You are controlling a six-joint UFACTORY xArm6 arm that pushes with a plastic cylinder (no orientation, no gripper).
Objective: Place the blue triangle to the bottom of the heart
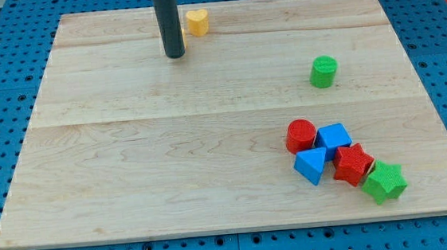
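Note:
The blue triangle (311,166) lies at the lower right of the wooden board, in a cluster of blocks. The yellow heart (197,21) sits near the board's top edge, a little left of centre. My tip (175,55) rests on the board just below and to the left of the heart, not touching it. The tip is far from the blue triangle, which is down and to the right.
Touching the blue triangle are a red cylinder (300,136), a blue cube (334,138) and a red star (353,164). A green star (385,182) lies at the cluster's lower right. A green cylinder (323,72) stands alone at the right.

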